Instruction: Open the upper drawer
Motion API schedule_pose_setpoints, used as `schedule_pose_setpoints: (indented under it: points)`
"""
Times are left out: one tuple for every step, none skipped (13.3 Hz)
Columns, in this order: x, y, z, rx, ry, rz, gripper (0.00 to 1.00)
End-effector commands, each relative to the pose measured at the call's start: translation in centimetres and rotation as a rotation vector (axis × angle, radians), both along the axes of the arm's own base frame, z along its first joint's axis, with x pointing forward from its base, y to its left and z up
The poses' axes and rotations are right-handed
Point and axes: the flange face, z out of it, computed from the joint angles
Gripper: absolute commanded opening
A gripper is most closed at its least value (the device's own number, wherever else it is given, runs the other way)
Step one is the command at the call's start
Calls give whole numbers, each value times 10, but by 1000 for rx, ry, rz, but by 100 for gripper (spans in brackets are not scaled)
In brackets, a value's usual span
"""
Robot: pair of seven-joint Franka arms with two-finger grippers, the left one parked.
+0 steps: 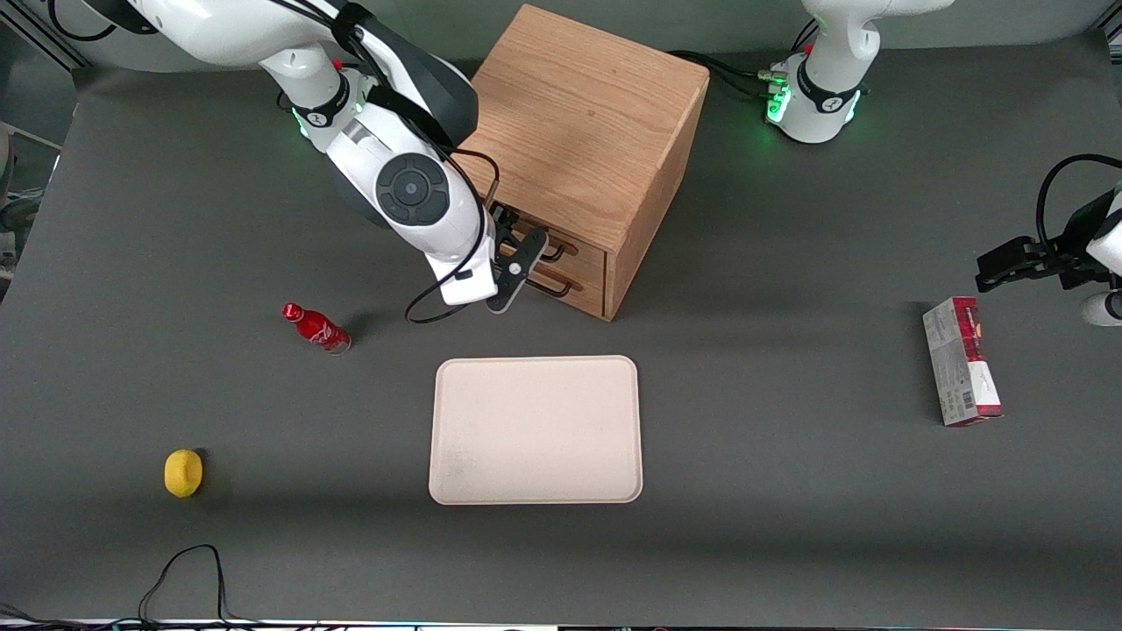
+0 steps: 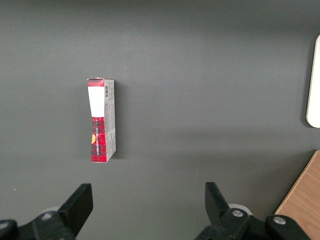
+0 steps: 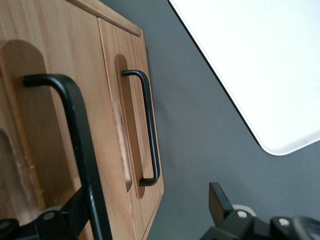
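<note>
The wooden cabinet (image 1: pixel 578 131) stands at the middle of the table, its two drawer fronts facing the tray. The upper drawer (image 1: pixel 585 251) looks shut; its thin black bar handle (image 1: pixel 552 252) shows close up in the right wrist view (image 3: pixel 75 130). The bottom drawer (image 3: pixel 135 150), also shut, has its own handle (image 3: pixel 148 125). My right gripper (image 1: pixel 519 263) is in front of the drawers at handle height. It is open (image 3: pixel 147 200), and the upper handle's bar stands between the fingers, close against one finger (image 3: pixel 70 212). The fingers hold nothing.
A beige tray (image 1: pixel 535 429) lies nearer the front camera than the cabinet. A red bottle (image 1: pixel 317 328) and a yellow fruit (image 1: pixel 183 472) lie toward the working arm's end. A red and white box (image 1: pixel 961 359) lies toward the parked arm's end and shows in the left wrist view (image 2: pixel 101 120).
</note>
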Motion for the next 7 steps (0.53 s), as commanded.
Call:
schedule_pose_setpoints:
  points:
    - [2,4,-9,-1,-35,32,100]
    - [6,2,-14,-12,-46,39,100]
    - [8,0,-17,-12,-44,35,100]
    - [13,-4,-15,-12,-50,27,100]
    - [22,-8,-12,-3,-57,17,100]
    - [30,-11,-10,8,-59,6,100]
    - [42,-17,-12,11,-67,-11,100]
